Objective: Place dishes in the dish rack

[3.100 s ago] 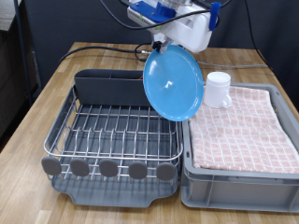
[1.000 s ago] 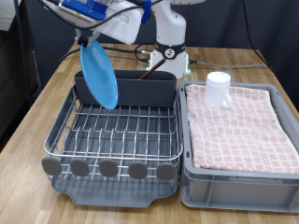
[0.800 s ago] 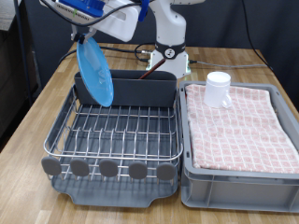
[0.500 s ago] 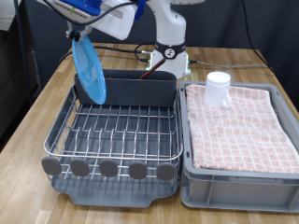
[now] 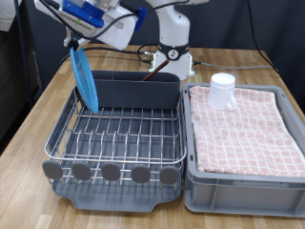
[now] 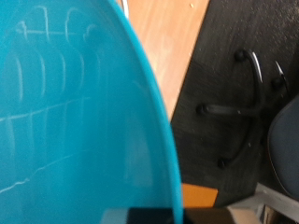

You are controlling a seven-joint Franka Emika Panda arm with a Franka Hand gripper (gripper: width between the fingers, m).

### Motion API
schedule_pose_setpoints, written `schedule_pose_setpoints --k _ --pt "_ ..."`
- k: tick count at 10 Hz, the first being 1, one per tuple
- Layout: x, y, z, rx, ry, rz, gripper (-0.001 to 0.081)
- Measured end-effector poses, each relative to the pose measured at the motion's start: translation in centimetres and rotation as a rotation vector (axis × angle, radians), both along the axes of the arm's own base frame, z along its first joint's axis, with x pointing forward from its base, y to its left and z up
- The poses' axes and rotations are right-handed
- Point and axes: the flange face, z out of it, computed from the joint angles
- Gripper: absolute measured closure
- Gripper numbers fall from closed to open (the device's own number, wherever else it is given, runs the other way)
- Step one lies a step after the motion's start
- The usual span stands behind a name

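My gripper [image 5: 75, 44] is shut on the top rim of the bright-blue plate [image 5: 84, 78]. The plate hangs nearly edge-on and upright over the exterior view's left end of the silver wire dish rack [image 5: 119, 134], in front of the tall grey utensil compartment [image 5: 133, 91]. The plate fills most of the wrist view [image 6: 75, 112]. The small white mug [image 5: 223, 91] stands upside down on the pink checked cloth [image 5: 248, 129]. The wooden spoon stands in the utensil compartment.
The grey bin [image 5: 243, 186] lined with the checked cloth sits at the exterior view's right of the rack. Cables and the robot base [image 5: 172, 52] lie behind the rack. The wooden table [image 5: 43, 119] shows at the left. A chair base [image 6: 243, 103] stands on dark floor.
The plate was carried from above the rack's right end across to the rack's left end. It turned from face-on to nearly edge-on and upright, and moved slightly higher.
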Motion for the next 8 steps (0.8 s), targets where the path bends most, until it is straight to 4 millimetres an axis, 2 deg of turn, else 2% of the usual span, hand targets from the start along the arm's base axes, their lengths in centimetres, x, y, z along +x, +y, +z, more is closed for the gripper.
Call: schedule_pose_setpoints --k 8 --pt "0.38 0.94 -1.23 -0.025 0.021 -0.009 0.0787"
